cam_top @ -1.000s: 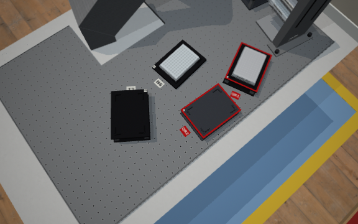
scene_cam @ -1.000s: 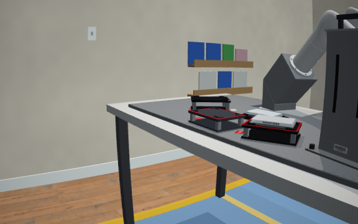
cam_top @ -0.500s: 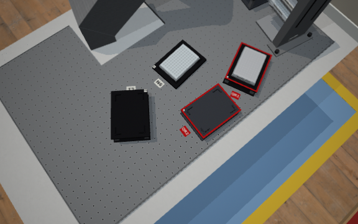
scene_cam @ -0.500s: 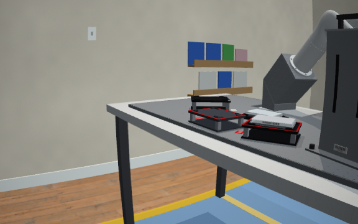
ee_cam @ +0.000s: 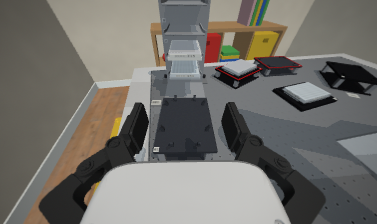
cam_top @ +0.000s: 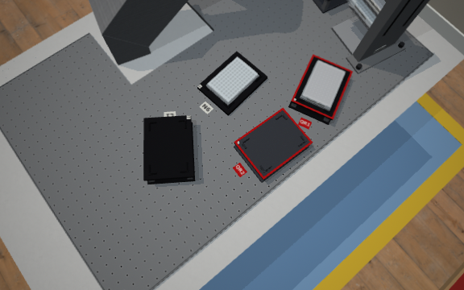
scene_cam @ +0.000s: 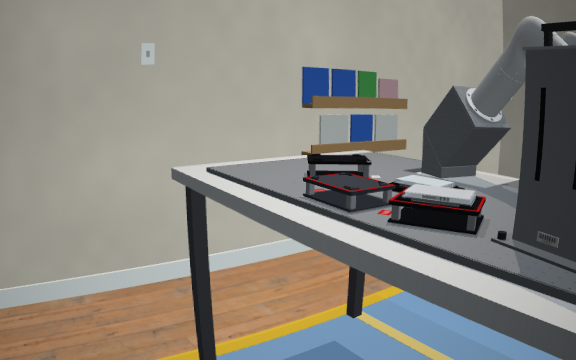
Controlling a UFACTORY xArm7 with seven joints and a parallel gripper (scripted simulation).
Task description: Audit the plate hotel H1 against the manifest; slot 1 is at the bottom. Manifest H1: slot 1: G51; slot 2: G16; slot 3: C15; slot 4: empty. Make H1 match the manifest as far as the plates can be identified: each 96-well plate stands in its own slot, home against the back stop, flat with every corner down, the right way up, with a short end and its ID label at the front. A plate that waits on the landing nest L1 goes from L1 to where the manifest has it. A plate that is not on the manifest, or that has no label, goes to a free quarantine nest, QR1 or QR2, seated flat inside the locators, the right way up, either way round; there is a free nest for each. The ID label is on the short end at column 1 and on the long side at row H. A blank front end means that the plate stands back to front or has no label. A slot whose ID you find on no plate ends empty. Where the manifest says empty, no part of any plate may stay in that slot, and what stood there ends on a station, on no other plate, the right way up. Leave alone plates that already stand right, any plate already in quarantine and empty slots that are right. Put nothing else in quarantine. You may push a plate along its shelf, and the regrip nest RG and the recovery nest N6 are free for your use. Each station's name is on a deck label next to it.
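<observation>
My gripper (ee_cam: pixel 185 111) is open and empty, hanging above the empty black regrip nest (ee_cam: pixel 185 142) in the wrist view. Beyond it stands the plate hotel H1 (ee_cam: pixel 183 15) (scene_cam: pixel 560 150) with two white plates, one (ee_cam: pixel 184 48) above the other (ee_cam: pixel 183 69); their labels are too small to read. A white plate (cam_top: pixel 323 84) (scene_cam: pixel 440 194) (ee_cam: pixel 239 66) lies on the red-rimmed QR1 nest (cam_top: pixel 342 98). Another white plate (cam_top: pixel 232 79) (ee_cam: pixel 307 92) lies on nest N6 (cam_top: pixel 232 108). The QR2 nest (cam_top: pixel 274 142) (scene_cam: pixel 348 182) (ee_cam: pixel 278 62) is empty.
An empty raised black nest (cam_top: pixel 168 148) (scene_cam: pixel 338 159) (ee_cam: pixel 351 75) stands at the left of the deck. The robot's base (cam_top: pixel 143 24) (scene_cam: pixel 460 132) is at the back. The table's edge (scene_cam: pixel 318 230) runs close past the quarantine nests.
</observation>
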